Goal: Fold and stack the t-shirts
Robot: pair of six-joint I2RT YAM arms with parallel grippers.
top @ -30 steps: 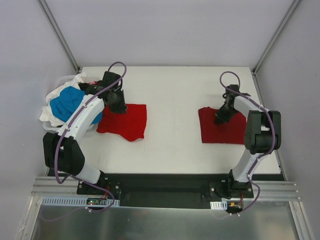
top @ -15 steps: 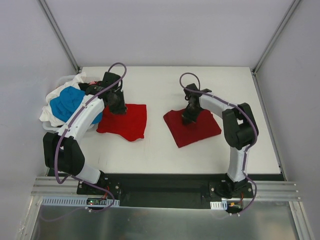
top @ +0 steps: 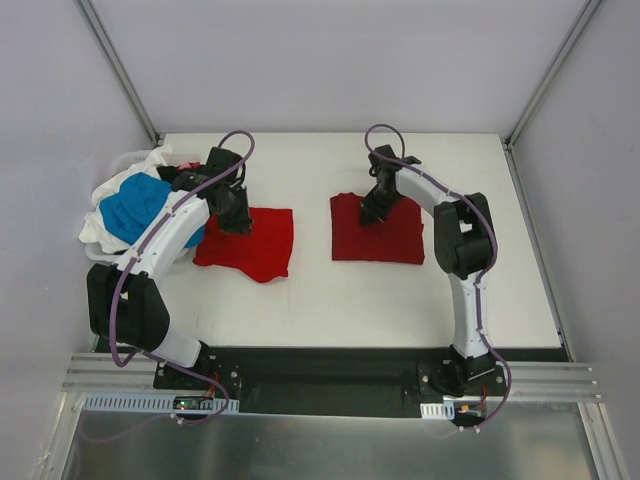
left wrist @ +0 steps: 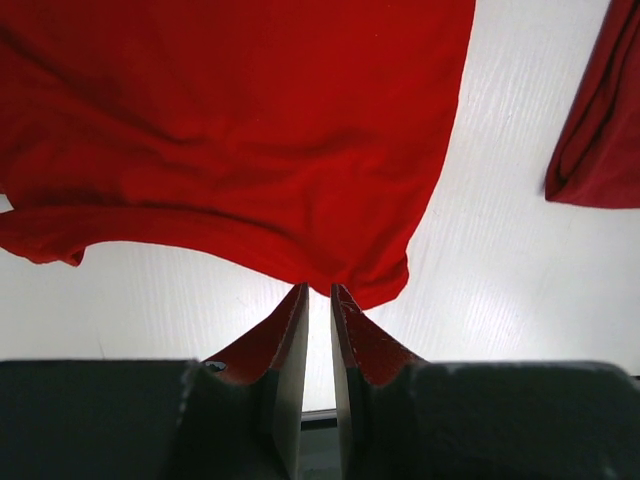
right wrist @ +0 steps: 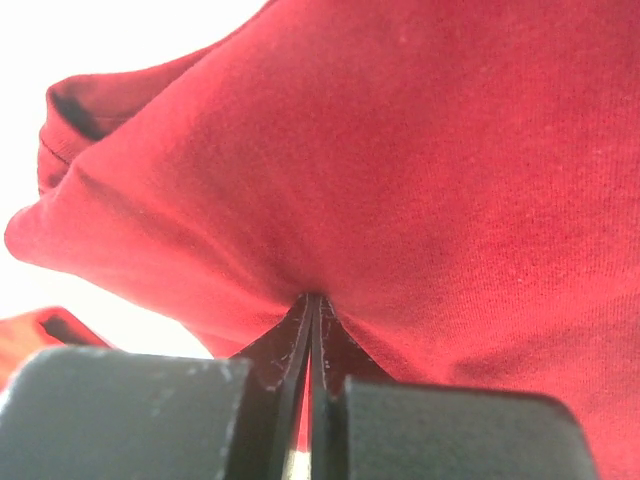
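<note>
Red t-shirt, folded flat mid-bench, is pinched inside its edges by my right gripper, clamped fully shut. My left gripper, nearly closed, hovers empty above the other red t-shirt. Dragging could unfold either (cloth bunches easily). Bare bench lies between them; the loose pile crowds the left edge.

White table, pale grey walls, 2 metal corner posts, even diffuse light
</note>
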